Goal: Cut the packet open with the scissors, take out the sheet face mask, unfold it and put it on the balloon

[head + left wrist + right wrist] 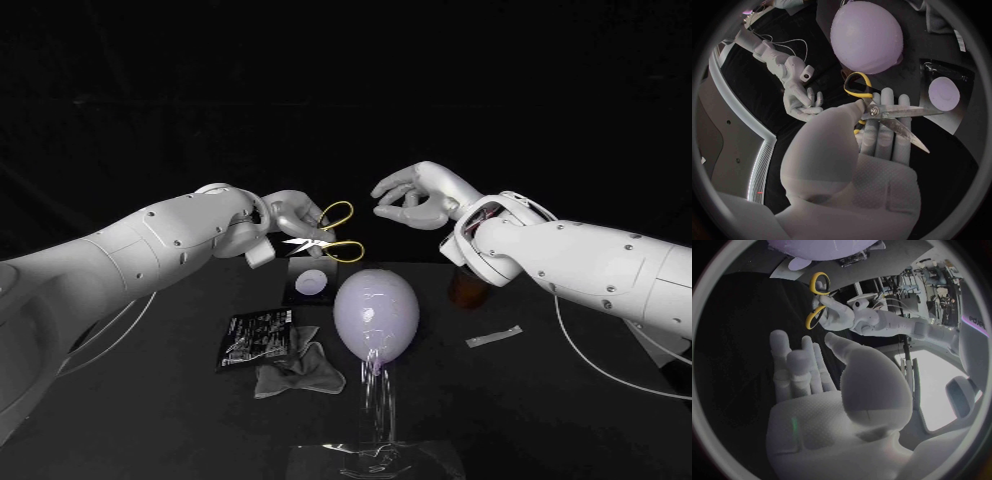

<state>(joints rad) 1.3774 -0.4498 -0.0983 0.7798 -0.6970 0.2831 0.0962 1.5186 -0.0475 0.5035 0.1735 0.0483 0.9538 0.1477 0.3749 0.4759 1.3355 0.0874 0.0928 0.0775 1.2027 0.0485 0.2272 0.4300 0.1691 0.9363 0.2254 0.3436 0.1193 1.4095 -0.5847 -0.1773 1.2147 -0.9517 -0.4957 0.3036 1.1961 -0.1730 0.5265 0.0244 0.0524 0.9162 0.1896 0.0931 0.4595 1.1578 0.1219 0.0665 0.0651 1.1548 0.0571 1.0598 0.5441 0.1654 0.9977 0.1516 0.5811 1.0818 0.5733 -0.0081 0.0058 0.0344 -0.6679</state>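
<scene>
Upright on a clear stand [378, 455], the balloon [378, 308]. Above and behind it to the left, gripped near their pivot in the left hand [289, 215], the scissors [329, 238], blades parted. Above and behind to the right, the right hand [418, 200], holding nothing, fingers loosely apart. Just left of the balloon, flat on the table [548, 430], the packet [257, 338], with the crumpled face mask [296, 368] against its edge. Behind the balloon, a dark card [294, 270] bearing a pale disc [310, 283]. To the right, a small strip [495, 336]; farther back, a brown thing [469, 290], partly hidden by the right arm.
</scene>
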